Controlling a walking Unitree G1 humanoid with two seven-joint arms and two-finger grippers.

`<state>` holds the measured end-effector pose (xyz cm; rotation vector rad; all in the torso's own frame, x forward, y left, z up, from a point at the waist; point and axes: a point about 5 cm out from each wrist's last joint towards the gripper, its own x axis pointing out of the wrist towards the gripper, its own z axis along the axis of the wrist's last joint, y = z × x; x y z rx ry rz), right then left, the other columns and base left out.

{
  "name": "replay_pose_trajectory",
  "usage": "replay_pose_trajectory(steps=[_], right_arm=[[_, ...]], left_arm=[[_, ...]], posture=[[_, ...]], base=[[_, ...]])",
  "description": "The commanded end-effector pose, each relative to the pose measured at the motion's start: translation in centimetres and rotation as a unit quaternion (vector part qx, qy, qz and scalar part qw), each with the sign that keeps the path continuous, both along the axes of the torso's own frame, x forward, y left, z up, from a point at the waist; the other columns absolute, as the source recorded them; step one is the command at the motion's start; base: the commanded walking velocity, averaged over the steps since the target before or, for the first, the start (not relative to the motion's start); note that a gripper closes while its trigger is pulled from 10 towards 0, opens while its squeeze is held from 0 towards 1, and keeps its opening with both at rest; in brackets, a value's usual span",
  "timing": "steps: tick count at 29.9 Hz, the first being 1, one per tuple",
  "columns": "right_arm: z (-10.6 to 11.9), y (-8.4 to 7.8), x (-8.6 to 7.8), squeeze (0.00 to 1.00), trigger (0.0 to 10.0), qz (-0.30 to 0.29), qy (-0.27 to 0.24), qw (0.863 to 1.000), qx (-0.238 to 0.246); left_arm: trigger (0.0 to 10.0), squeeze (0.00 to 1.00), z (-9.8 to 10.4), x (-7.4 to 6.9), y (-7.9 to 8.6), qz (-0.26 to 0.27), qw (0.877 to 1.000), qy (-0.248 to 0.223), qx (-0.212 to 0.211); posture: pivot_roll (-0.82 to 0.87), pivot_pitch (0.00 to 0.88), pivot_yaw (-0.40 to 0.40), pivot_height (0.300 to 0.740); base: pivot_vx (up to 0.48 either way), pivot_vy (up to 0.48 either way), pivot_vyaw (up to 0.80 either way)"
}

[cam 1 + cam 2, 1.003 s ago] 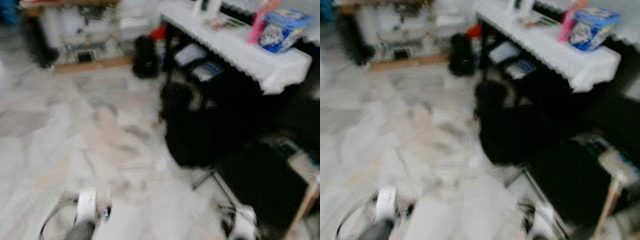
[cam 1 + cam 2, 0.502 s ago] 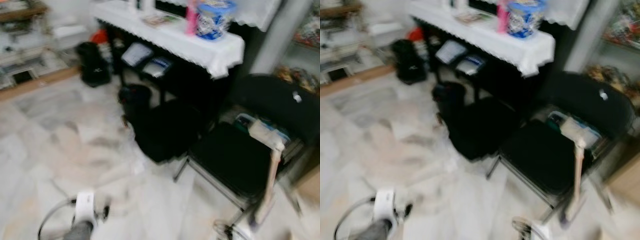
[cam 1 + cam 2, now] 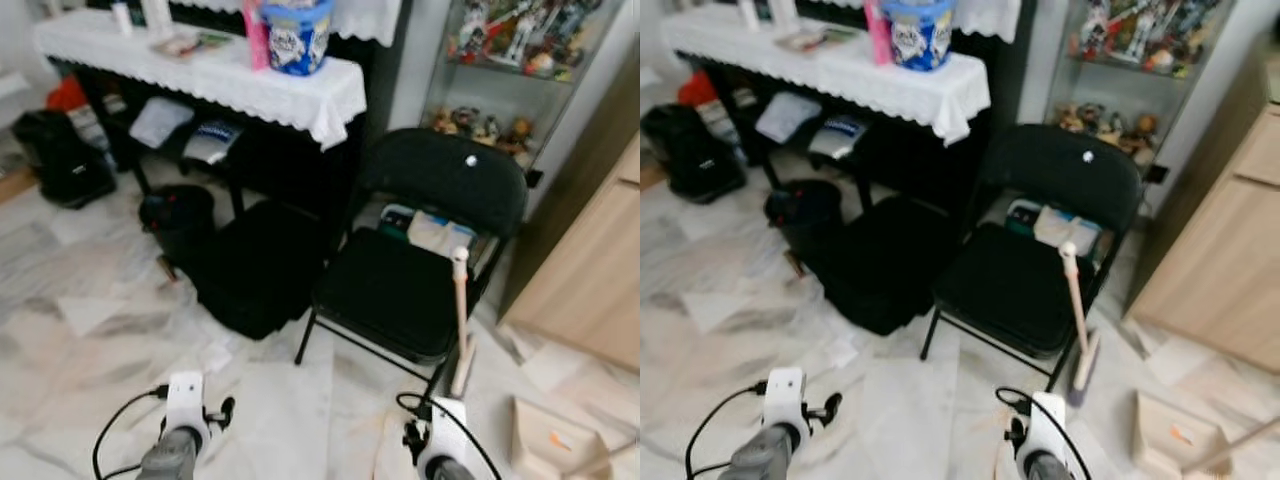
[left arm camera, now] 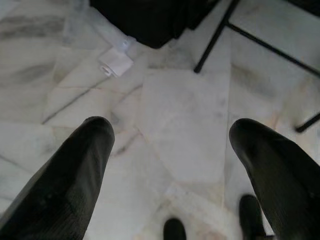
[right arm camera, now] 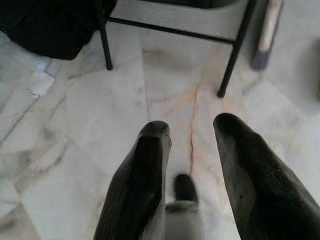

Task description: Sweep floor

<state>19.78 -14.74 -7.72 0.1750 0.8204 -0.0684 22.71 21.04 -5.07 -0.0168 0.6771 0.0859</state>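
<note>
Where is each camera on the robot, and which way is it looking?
Eye views: on the head, looking forward and down at the chair, broom and both wrists.
Left wrist view: on the left arm, looking down past the open left gripper at the floor.
Right wrist view: past the right gripper at chair legs.
Shared: both wrist views show the paper scrap.

Right gripper: two black fingers rise from the lower edge of the frame with a gap between them, nothing held, over a pale marble floor with a faint pinkish vein. Across the top run the black chair legs and a crossbar; a dark bag fills the upper left corner, with a small white scrap on the floor just below it. At the upper right, a pale broom handle ends in a purplish head on the floor.
</note>
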Motion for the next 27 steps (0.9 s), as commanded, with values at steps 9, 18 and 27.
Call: replay_pose_trajectory(steps=[9, 18, 27], right_arm=[[1.4, -2.9, 2.4, 0.0, 10.0, -0.015, -0.009, 1.0, -0.023], [2.0, -4.9, 3.1, 0.0, 10.0, -0.021, -0.013, 0.999, -0.03], [1.4, -4.5, 2.2, 0.0, 10.0, -0.019, -0.01, 0.999, -0.026]], left_arm=[[10.0, 0.0, 0.0, 0.2, -0.6, -0.017, 1.0, 0.001, -0.002], [10.0, 0.0, 0.0, 0.2, -0.7, -0.021, 1.0, 0.001, -0.002], [10.0, 0.0, 0.0, 0.2, -0.7, -0.023, 1.0, 0.001, -0.003]], posture=[[-0.09, 0.0, 0.022, 0.74], [-0.09, 0.0, 0.022, 0.74], [-0.09, 0.0, 0.022, 0.74]], base=[[0.0, 0.0, -0.76], [0.0, 0.0, -0.76], [0.0, 0.0, -0.76]])
